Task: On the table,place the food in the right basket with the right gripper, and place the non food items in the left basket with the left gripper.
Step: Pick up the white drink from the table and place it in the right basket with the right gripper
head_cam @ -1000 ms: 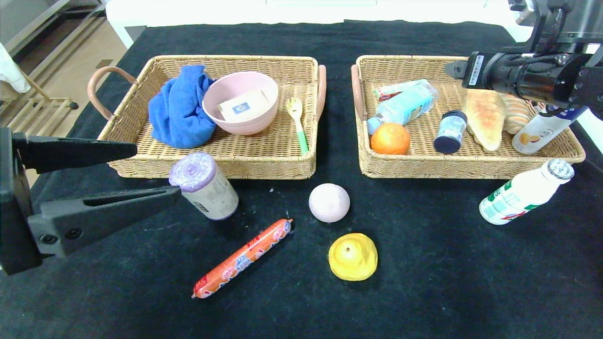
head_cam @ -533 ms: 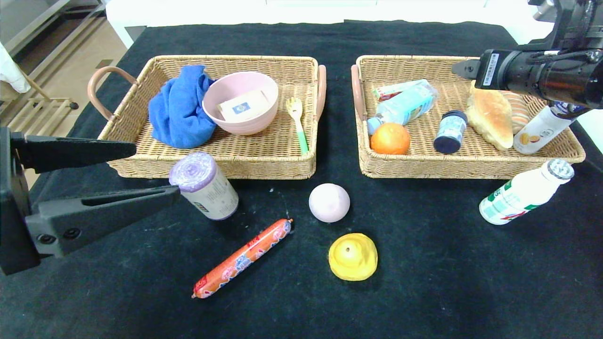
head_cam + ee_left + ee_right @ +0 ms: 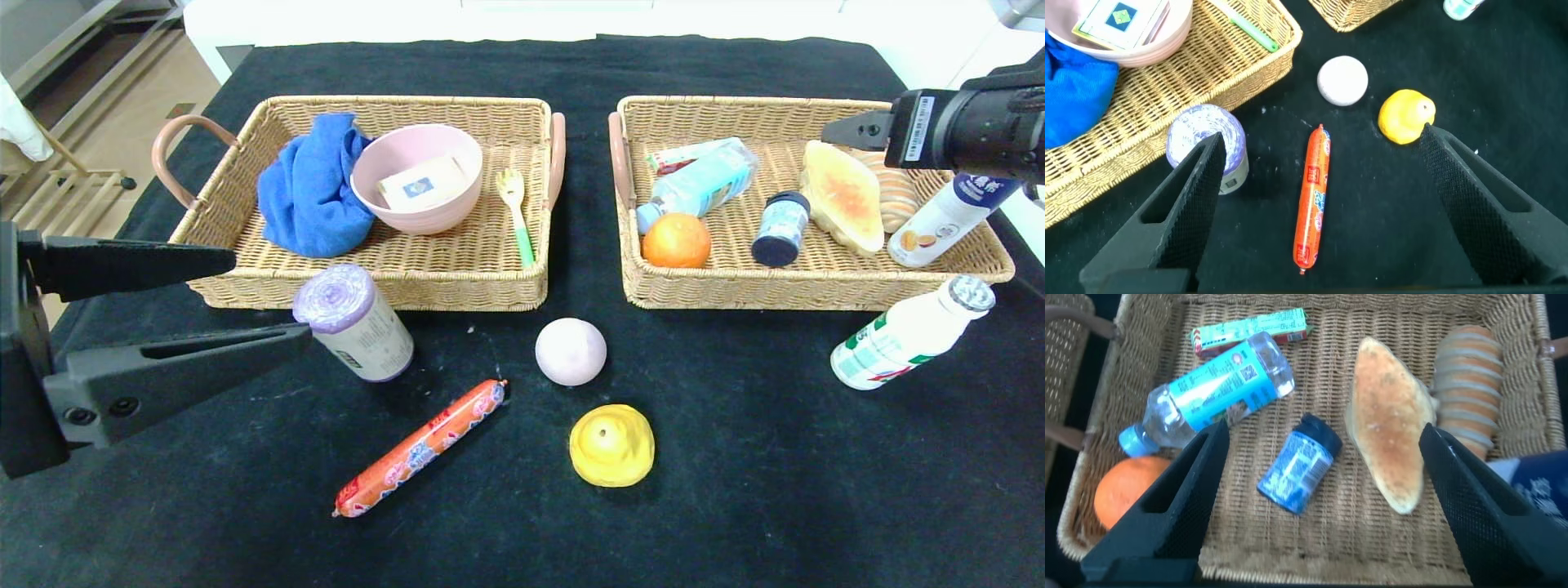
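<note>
On the black table lie a purple roll [image 3: 353,322], an orange sausage [image 3: 420,447], a pale ball [image 3: 571,351], a yellow round item [image 3: 611,445] and a white bottle [image 3: 910,333]. My left gripper [image 3: 273,296] hangs open at the left, one finger beside the roll; in its wrist view the left gripper [image 3: 1320,139] has the sausage [image 3: 1315,196] between its spread fingers. My right gripper [image 3: 857,131] is open and empty over the right basket [image 3: 629,269]. In its wrist view the right gripper [image 3: 1323,441] is above a blue jar [image 3: 1298,464] and a bread loaf [image 3: 1388,445].
The left basket [image 3: 367,294] holds a blue cloth [image 3: 310,188], a pink bowl [image 3: 416,175] and a fork [image 3: 516,212]. The right basket also holds a water bottle [image 3: 702,184], an orange [image 3: 676,240], a striped bun [image 3: 898,196] and a yogurt bottle [image 3: 939,220].
My right arm has drawn away to the right over the right basket, uncovering the bread loaf, which now lies with its browned face up. The left arm has not moved.
</note>
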You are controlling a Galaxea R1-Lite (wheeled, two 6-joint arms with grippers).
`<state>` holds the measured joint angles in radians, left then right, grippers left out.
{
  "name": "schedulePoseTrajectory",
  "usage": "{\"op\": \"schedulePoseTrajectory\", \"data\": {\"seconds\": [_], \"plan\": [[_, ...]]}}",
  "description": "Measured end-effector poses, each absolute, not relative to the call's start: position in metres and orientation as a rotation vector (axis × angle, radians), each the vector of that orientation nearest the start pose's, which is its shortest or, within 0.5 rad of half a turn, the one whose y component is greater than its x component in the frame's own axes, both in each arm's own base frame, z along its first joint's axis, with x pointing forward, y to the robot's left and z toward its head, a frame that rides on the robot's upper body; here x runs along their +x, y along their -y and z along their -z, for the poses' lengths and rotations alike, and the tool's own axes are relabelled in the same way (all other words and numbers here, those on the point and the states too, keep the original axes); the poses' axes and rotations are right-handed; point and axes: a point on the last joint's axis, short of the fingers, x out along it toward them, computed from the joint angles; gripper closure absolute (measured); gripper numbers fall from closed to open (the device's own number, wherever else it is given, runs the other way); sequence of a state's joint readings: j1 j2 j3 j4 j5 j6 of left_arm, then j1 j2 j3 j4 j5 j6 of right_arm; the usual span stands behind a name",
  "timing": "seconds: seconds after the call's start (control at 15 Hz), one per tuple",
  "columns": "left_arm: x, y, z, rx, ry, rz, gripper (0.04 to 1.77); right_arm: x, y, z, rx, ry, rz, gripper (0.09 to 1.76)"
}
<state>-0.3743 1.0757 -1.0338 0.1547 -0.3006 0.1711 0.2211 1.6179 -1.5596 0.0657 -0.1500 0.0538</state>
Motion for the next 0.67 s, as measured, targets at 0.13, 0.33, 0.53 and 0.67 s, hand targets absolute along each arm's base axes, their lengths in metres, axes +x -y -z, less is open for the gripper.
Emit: {"op": "schedulePoseTrajectory", "data": {"seconds": [0.13,0.33,0.53,0.67], "plan": [[0.123,0.056,-0.312,0.171,-0.144,0.688,0.09,0.274,-0.057,-0.353,0.019,-0.138,-0.066,0.15],[0.123,0.056,-0.312,0.172,-0.144,0.688,0.09,0.257,-0.054,-0.348,-0.007,-0.156,-0.069,0.15],[0.123,0.056,-0.312,0.172,-0.145,0.69,0.09,0.241,-0.051,-0.34,-0.017,-0.178,-0.07,0.15],[0.123,0.056,-0.312,0.172,-0.146,0.69,0.09,0.23,-0.048,-0.335,-0.019,-0.189,-0.07,0.15]]}}
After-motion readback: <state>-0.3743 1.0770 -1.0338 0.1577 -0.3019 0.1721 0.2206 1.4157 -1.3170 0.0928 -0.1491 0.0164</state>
